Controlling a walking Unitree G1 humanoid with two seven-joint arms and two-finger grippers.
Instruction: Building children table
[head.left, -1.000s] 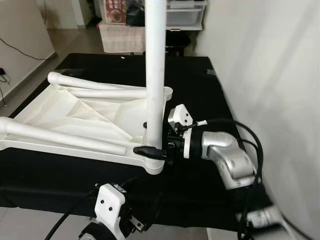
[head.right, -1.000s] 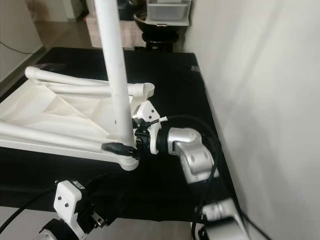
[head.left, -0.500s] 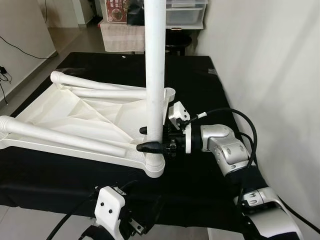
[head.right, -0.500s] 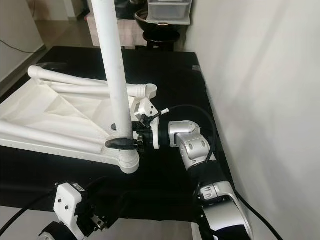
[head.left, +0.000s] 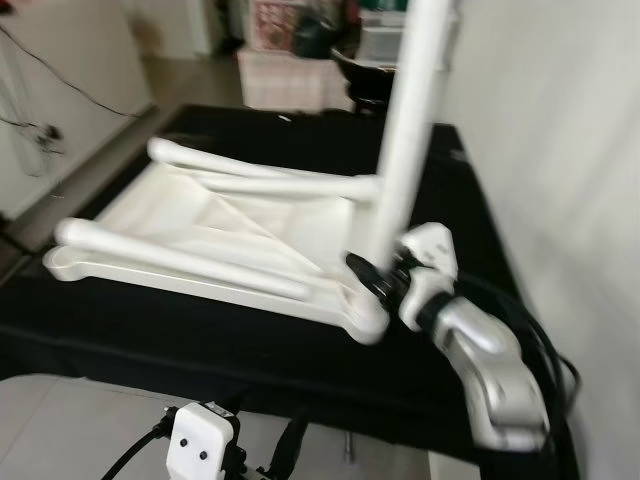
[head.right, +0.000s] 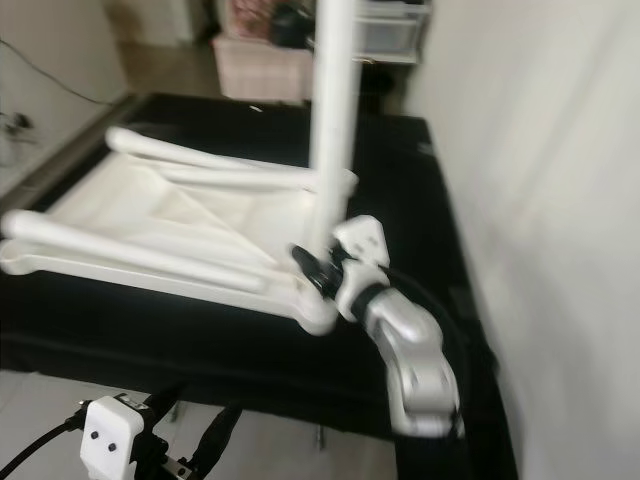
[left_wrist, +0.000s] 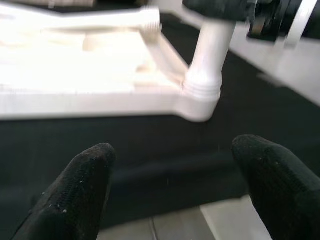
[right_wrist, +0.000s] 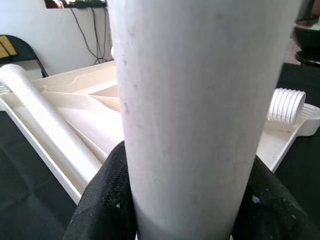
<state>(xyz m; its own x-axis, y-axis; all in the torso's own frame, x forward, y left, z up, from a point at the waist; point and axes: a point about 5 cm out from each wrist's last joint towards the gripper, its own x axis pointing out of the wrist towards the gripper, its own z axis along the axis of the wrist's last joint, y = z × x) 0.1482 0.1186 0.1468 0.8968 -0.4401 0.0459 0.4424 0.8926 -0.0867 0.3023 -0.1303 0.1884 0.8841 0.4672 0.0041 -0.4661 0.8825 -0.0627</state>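
Black-covered counter (head.left: 250, 150), running from the near edge back toward a pale floor and storage items behind; a light wall borders its right side. The head views are somewhat blurred.

White children's tabletop (head.left: 200, 225), lying upside down on the black cover, its ribbed underside facing up. Three detached white legs lie across it: a long one (head.left: 180, 255) along the near side and two along the far side. In the right wrist view the ribbed end of a loose leg lies at the far right corner of the tabletop.

Upright white leg (head.left: 405, 130), standing slightly tilted in the near right corner socket (head.left: 365, 315) of the tabletop. In the left wrist view its base meets a ribbed collar at that corner.

Right arm (head.left: 485, 350), silver, reaching in from the right along the counter's right side. Right claw (head.left: 375, 275) pinches the upright leg low down, just above the corner socket; in the right wrist view one black finger (right_wrist: 107, 200) presses each flank of the tube.

Left claw (left_wrist: 175, 185), held low before the counter's near edge, below the corner with the upright leg. Its two black fingers (left_wrist: 80, 185) are spread wide apart with nothing between them. Its white wrist housing (head.left: 200, 445) shows at the bottom of the head views.
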